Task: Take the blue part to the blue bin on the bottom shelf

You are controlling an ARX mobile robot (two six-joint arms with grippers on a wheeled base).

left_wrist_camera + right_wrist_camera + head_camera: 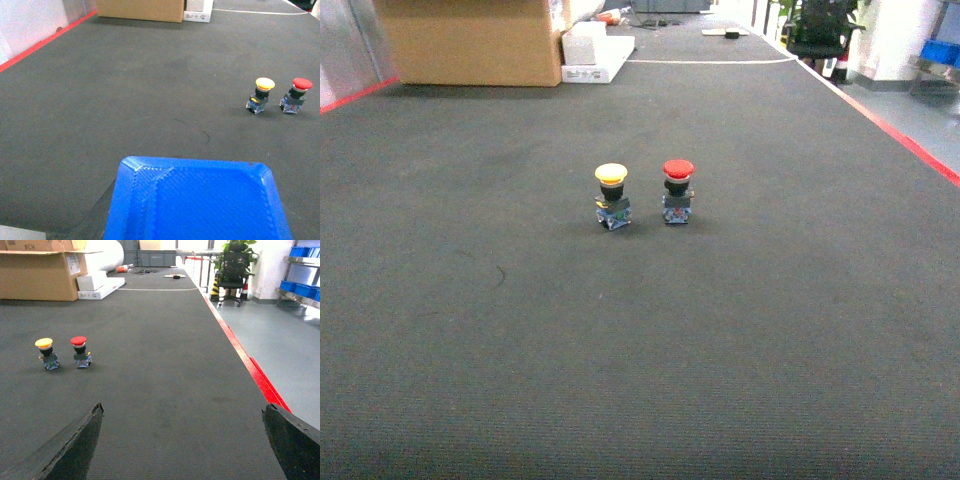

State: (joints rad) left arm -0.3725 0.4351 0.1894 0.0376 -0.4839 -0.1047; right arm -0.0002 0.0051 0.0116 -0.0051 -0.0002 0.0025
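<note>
A blue part (200, 200) of textured plastic fills the bottom of the left wrist view, right in front of the camera. It covers my left gripper's jaws. Only a dark sliver of one finger (100, 207) shows against its left edge, so the grip cannot be made out. My right gripper (182, 440) stands open over bare carpet, its fingers (75, 445) wide apart with nothing between them. The bottom shelf is out of view. Neither gripper appears in the head view.
A yellow-capped push button (612, 196) and a red-capped one (677, 191) stand side by side on the dark carpet. A cardboard box (475, 40) and white boxes (595, 55) sit far back left. A red line (250, 365) edges the carpet; a rack with blue bins (304, 251) stands far right.
</note>
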